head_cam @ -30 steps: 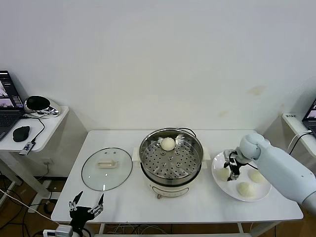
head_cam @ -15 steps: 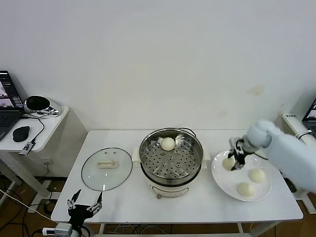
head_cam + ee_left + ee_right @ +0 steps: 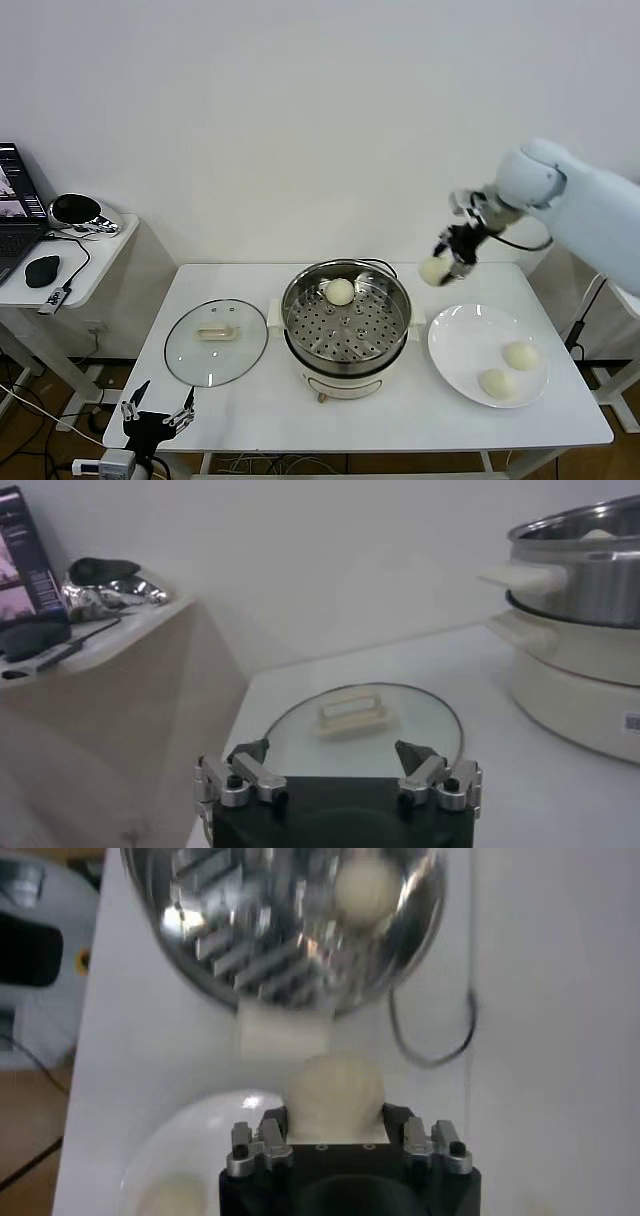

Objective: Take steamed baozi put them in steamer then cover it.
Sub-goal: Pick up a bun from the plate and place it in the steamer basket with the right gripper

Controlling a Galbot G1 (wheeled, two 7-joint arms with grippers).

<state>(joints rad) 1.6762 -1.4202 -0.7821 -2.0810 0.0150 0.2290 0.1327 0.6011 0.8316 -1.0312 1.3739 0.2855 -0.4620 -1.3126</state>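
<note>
My right gripper [image 3: 447, 258] is shut on a cream-white baozi [image 3: 434, 270], raised in the air between the plate and the steamer [image 3: 350, 335]. In the right wrist view this baozi [image 3: 335, 1093] fills the gap between the jaws of the gripper [image 3: 335, 1123]. One baozi [image 3: 340, 291] lies on the perforated tray at the back of the steamer. Two more baozi [image 3: 520, 355] [image 3: 495, 382] rest on the white plate [image 3: 460, 345]. The glass cover [image 3: 216, 341] lies flat left of the steamer. My left gripper [image 3: 157, 413] hangs open above the table's front left corner.
A side table [image 3: 95, 262] at the far left carries a laptop, a mouse [image 3: 42, 270] and a dark headset. A black cable [image 3: 430, 1028] runs behind the steamer. The left wrist view shows the cover [image 3: 365, 730] and the steamer's white base [image 3: 580, 705].
My right gripper lifted a baozi off the plate and carried it up and toward the steamer. The left gripper moved slightly higher and to the left.
</note>
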